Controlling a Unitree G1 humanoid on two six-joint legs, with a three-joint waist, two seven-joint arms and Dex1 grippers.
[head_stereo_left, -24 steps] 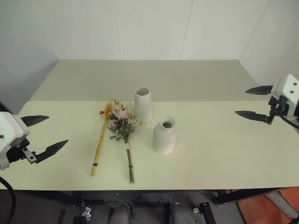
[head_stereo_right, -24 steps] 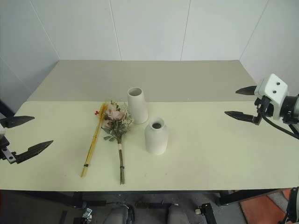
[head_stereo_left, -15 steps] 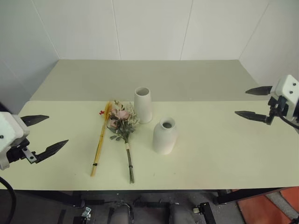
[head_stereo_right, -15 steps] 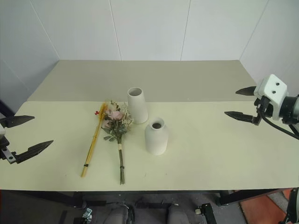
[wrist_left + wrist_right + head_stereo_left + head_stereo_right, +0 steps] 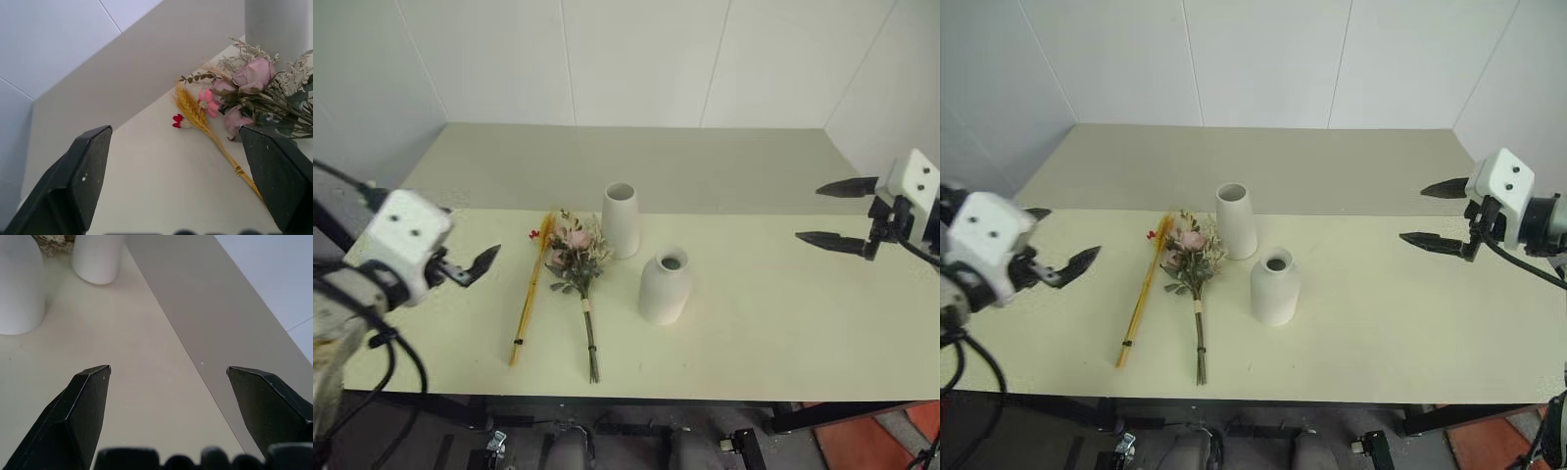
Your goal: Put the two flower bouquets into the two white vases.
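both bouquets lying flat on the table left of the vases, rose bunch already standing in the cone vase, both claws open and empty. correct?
Not quite: the rose bunch is not in the cone vase. The left eye view shows it lying flat on the table beside the yellow-stemmed bundle, left of both vases; the bottle vase holds nothing either. The left claw and right claw are open and empty.

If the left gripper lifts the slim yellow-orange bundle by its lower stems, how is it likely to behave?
The slim yellow-orange bundle looks thin and long, so it is probably light and may droop or sway at the bloom end. A dark tie near its base suggests the stems stay together. It lies flat beside the rose bunch, blooms nearly touching, so lifting could snag those sprigs.
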